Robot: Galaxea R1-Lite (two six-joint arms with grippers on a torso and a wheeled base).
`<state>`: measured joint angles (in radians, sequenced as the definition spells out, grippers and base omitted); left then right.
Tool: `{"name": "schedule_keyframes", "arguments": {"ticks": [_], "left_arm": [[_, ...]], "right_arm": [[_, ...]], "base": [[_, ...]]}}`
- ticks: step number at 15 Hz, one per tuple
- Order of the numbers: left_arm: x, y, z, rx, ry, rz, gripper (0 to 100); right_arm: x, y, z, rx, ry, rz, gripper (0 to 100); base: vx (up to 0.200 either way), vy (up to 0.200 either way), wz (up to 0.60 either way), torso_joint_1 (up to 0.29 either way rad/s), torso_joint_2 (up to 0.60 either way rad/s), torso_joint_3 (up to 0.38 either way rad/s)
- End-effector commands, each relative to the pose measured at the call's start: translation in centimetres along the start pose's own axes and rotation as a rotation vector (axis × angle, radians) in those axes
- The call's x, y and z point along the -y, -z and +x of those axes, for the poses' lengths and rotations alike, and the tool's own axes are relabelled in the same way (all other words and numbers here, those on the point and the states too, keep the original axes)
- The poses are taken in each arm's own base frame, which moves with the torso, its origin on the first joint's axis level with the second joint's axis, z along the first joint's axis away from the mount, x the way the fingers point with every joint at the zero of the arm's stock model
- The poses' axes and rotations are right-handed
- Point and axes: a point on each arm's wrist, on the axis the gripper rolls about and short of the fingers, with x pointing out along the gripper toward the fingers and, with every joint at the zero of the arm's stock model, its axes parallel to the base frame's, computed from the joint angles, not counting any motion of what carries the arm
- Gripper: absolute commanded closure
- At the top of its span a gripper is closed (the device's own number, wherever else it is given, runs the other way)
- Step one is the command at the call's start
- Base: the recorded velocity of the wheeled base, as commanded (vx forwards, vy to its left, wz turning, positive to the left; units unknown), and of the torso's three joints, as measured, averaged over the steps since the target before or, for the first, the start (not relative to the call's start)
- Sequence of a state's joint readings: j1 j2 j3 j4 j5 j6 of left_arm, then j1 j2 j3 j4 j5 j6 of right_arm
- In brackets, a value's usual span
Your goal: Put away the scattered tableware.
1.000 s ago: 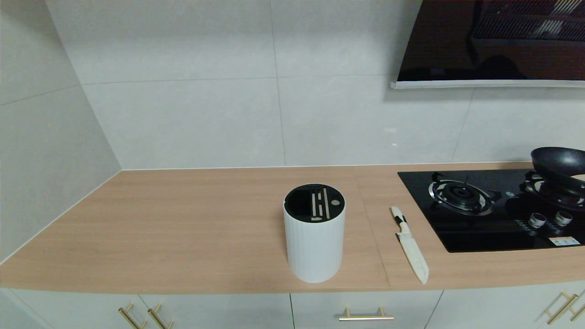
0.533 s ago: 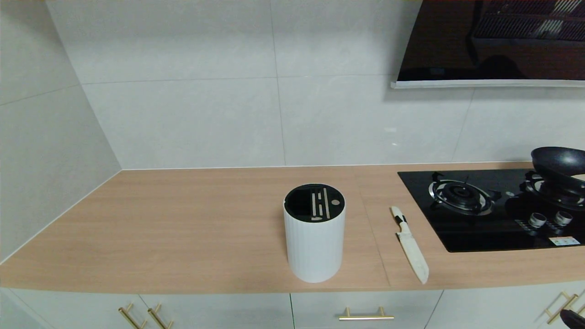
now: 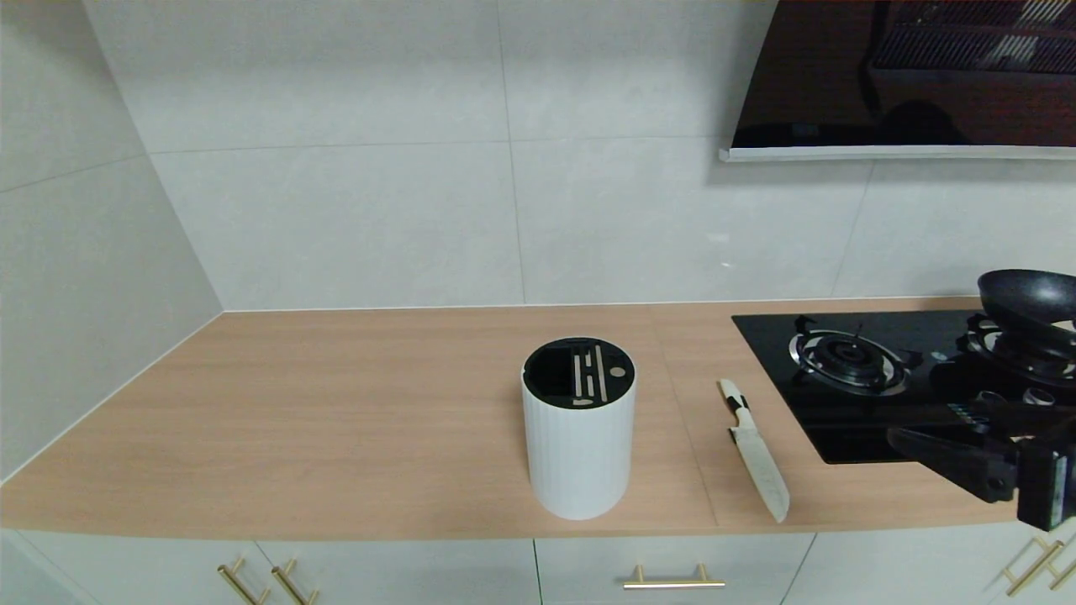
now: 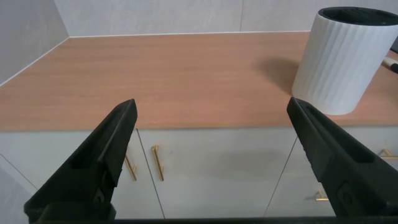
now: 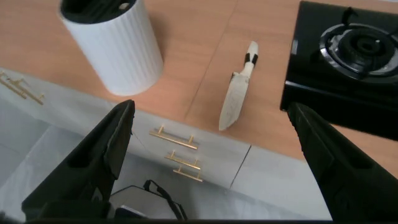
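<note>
Knife [image 3: 754,449] lies flat on the counter [image 3: 336,403] just right of the white holder [image 3: 578,428], while the right gripper [image 5: 210,109], jaws wide, has just risen near the hob [image 3: 849,395], probably to fetch it.

The knife block [image 3: 578,437] stood upright on the countertop [image 3: 336,420], near its front edge. The knife [image 3: 754,449] lay flat to the block's right, apart from it, handle toward the wall and tip toward the front edge. Right of the knife sat the gas hob [image 3: 849,420], with a pan [image 3: 1025,296] on its right burner and the range hood [image 3: 908,76] above.
</note>
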<state>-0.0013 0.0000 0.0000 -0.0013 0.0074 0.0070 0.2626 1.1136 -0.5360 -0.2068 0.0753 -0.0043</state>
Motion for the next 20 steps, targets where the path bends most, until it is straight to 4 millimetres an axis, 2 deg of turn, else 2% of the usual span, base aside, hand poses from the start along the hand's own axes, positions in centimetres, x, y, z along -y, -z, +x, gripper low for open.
{"name": "schedule_keyframes", "arguments": {"ticks": [1, 3, 4, 6, 11, 13, 20], "left_arm": [[0.0, 0.0, 0.0, -0.001, 0.000, 0.001, 0], [0.0, 0.0, 0.0, -0.001, 0.000, 0.001, 0], [0.0, 0.0, 0.0, -0.001, 0.000, 0.001, 0], [0.0, 0.0, 0.0, -0.001, 0.002, 0.001, 0], [0.0, 0.0, 0.0, -0.001, 0.002, 0.001, 0], [0.0, 0.0, 0.0, -0.001, 0.002, 0.001, 0], [0.0, 0.0, 0.0, -0.001, 0.002, 0.001, 0]], "right_arm": [[0.4, -1.5, 4.6, -0.083, 0.018, -0.009, 0], [0.6, -2.1, 6.3, -0.093, 0.032, -0.029, 0], [1.0, -2.9, 9.7, -0.091, 0.036, -0.029, 0], [2.2, -1.5, 14.7, -0.165, 0.062, -0.014, 0], [3.0, 2.9, 22.1, -0.178, 0.159, -0.015, 0], [3.2, 4.4, 23.7, -0.201, 0.186, -0.017, 0], [2.6, 6.3, 26.6, -0.239, 0.208, 0.061, 0]], "base": [[0.000, 0.000, 0.00, 0.000, 0.00, 0.000], [0.000, 0.000, 0.00, 0.000, 0.00, 0.000], [0.000, 0.000, 0.00, 0.000, 0.00, 0.000], [0.000, 0.000, 0.00, 0.000, 0.00, 0.000], [0.000, 0.000, 0.00, 0.000, 0.00, 0.000], [0.000, 0.000, 0.00, 0.000, 0.00, 0.000], [0.000, 0.000, 0.00, 0.000, 0.00, 0.000]]}}
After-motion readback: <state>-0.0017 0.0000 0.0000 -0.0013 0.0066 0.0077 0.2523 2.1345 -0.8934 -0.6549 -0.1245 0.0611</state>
